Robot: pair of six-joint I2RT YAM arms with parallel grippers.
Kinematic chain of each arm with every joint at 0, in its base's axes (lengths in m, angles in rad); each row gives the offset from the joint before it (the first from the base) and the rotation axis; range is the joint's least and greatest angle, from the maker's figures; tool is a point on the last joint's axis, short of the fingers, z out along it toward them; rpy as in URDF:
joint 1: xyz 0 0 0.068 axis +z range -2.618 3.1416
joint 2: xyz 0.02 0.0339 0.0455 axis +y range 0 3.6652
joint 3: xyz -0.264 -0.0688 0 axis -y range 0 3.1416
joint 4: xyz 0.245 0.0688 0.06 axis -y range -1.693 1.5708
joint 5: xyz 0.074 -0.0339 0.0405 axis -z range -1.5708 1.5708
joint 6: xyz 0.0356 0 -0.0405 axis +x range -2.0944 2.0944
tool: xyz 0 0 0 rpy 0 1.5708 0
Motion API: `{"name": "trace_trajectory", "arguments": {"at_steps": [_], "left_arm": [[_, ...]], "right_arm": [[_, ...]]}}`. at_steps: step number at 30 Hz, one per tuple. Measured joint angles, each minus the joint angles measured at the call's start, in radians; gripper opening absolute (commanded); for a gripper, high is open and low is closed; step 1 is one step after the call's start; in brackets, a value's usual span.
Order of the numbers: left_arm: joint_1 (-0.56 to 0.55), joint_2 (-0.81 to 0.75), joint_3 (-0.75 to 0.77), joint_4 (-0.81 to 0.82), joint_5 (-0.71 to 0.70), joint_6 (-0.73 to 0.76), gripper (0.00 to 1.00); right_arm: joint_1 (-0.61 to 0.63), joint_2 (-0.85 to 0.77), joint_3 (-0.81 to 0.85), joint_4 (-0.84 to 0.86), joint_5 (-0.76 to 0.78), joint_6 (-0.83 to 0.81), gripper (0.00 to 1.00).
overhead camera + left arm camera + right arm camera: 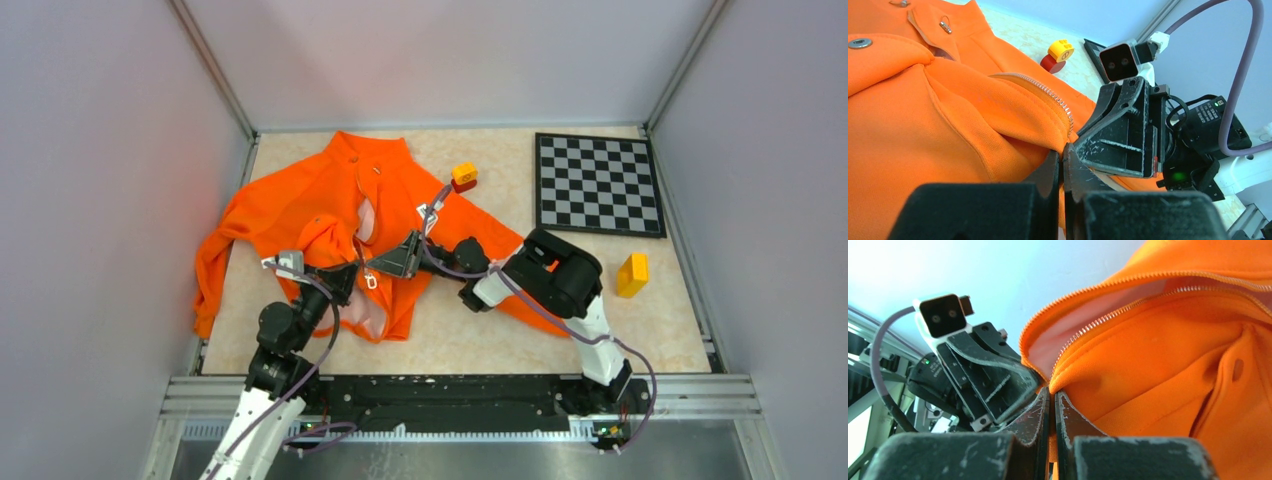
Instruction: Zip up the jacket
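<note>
While the jacket (320, 205) lies open-fronted over the left-centre of the table (480, 330), collar toward the top of the frame, three other things sit off it. A yellow-and-red block (463, 177) rests just beside its upper right edge, a checkerboard (598, 184) fills the upper right corner, and a yellow block (632, 274) stands below the board near the right rim. Pale lining (365, 222) shows in the gap of the open front. The left gripper (1063, 152) comes up from the lower left on a bent arm and points right. The right gripper (1050, 392) reaches in from the lower right, its arm lying low across the jacket's right side, and points left. They meet nose to nose at the lower part of the front opening, so each fills much of the other's wrist view. In both wrist views the fingers are pressed together with orange cloth pinched between them at the bottom end of the zipper teeth (1048, 92), which run up and away unjoined. A bunched fold of fabric rises just above the left gripper in the top view.
</note>
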Motion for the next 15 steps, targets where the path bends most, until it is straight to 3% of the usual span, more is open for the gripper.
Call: {"name": "trace_trajectory", "arguments": {"at_steps": [10, 15], "left_arm": [[0.002, 0.0, -0.005, 0.006, -0.003, -0.031, 0.01], [0.002, 0.0, 0.002, -0.024, -0.03, -0.091, 0.41]], "right_arm": [[-0.001, 0.002, 0.053, -0.006, -0.008, 0.027, 0.0], [-0.006, 0.003, 0.051, -0.006, -0.015, 0.027, 0.0]]}}
